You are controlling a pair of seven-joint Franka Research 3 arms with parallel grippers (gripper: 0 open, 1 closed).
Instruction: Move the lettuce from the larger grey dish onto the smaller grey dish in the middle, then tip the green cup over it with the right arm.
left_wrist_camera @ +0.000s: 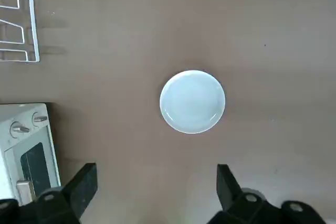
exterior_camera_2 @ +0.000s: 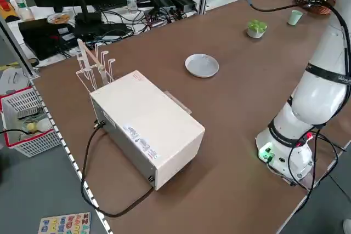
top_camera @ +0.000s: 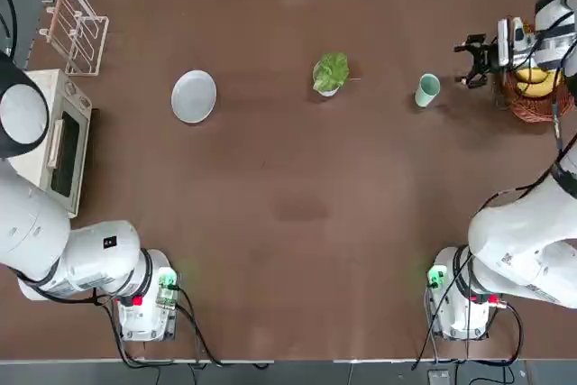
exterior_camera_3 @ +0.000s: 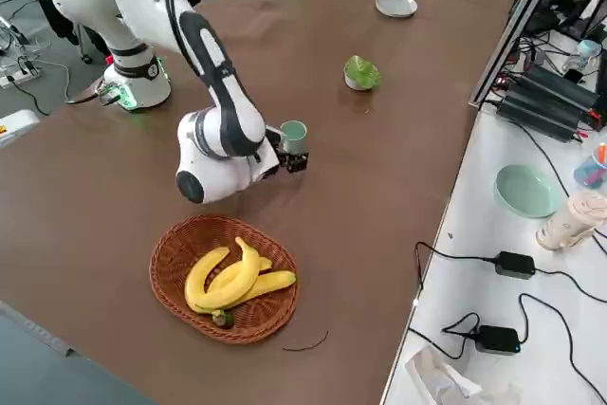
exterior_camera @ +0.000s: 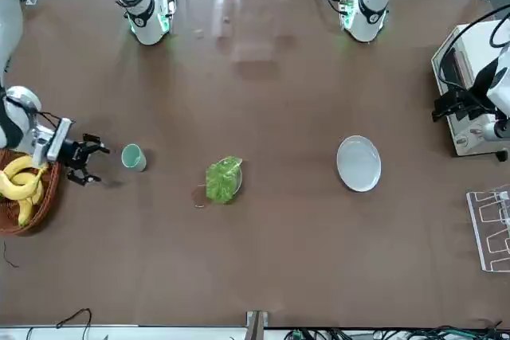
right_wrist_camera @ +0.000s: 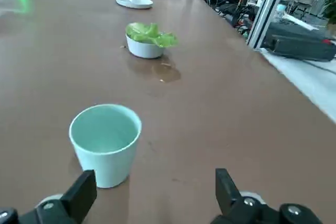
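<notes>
The lettuce (top_camera: 331, 70) lies in the smaller grey dish (right_wrist_camera: 145, 50) at mid-table. To its left the larger grey dish (top_camera: 194, 96) is bare. The green cup (top_camera: 427, 89) stands upright to the right of the bowl. My right gripper (top_camera: 472, 62) is low over the table just right of the cup, open, with the cup (right_wrist_camera: 105, 143) ahead of its fingers and apart from them. My left gripper (left_wrist_camera: 155, 179) hangs open high above the table, looking down on the plate (left_wrist_camera: 192, 101), holding nothing.
A wicker basket (top_camera: 538, 103) with bananas sits at the far right, right behind my right gripper. A toaster oven (top_camera: 52, 137) and a wire rack (top_camera: 77, 29) stand at the left edge. A damp spot (right_wrist_camera: 167, 72) marks the table near the bowl.
</notes>
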